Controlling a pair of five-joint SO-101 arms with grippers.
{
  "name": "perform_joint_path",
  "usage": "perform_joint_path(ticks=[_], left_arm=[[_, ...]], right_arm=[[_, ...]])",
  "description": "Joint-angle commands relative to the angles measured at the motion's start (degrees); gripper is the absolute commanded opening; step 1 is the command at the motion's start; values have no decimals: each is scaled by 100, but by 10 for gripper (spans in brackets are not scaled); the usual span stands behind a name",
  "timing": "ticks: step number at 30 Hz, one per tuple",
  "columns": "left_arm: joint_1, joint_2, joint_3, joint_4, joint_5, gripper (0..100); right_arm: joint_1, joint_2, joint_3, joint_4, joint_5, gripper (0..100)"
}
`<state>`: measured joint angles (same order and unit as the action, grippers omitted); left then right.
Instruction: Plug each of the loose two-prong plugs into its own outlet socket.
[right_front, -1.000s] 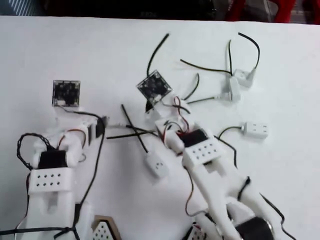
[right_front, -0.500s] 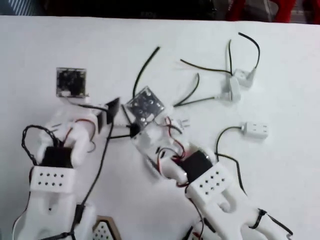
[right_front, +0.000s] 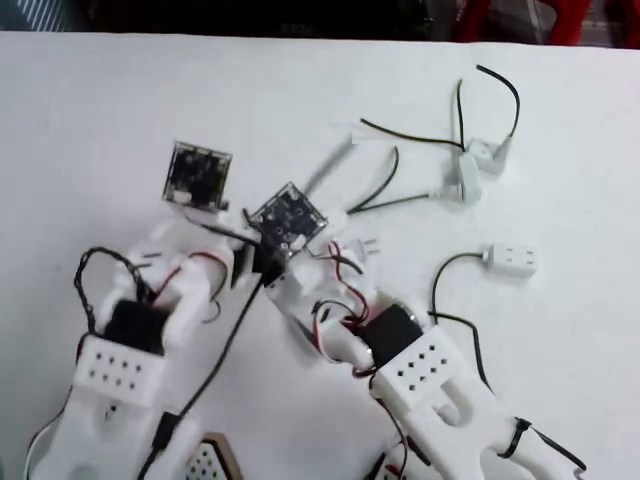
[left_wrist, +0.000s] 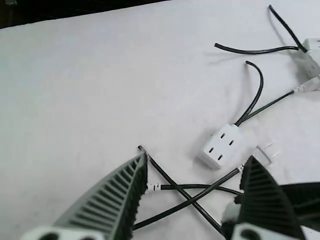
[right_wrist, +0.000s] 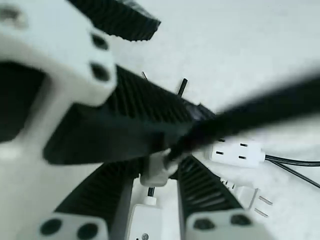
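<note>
Little of the task is looking done: at the upper right of the high view a white pair (right_front: 470, 165) is lying touching, perhaps already mated, though I cannot tell; a spare socket (right_front: 510, 258) at right is sitting empty; the loose plug (right_front: 365, 245) is resting on the bench (right_front: 100, 90) at centre, prongs pointing right, long axis running left to right. Just beside it the near socket (left_wrist: 221, 146) is lying slots-up, its length running lower left to upper right in the left wrist view. The right tool (right_wrist: 159, 167) is clenching what looks like a plug body (right_wrist: 156, 176); the left tool (left_wrist: 196, 159) is gaping wide, released, over crossed cables (left_wrist: 190, 192).
</note>
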<state>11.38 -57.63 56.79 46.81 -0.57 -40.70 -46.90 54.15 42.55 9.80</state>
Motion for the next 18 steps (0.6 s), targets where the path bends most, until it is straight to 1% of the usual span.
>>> perform_joint_path(ticks=[1, 4, 9, 13, 18], left_arm=[[224, -699, -316, 316, 0, 297], [171, -1112, -316, 598, 0, 297], [-347, -1244, -193, 914, 18, 297], [-769, -1244, 360, 686, 35, 295], [-919, -1270, 879, 431, 44, 294]], right_arm=[[66, -119, -79, -31, -35, 17], [251, -119, -97, -31, -35, 17], [611, -4, -70, -321, -9, 17], [804, 822, -97, -1015, 26, 17], [1209, 2413, -237, -2413, 35, 17]])
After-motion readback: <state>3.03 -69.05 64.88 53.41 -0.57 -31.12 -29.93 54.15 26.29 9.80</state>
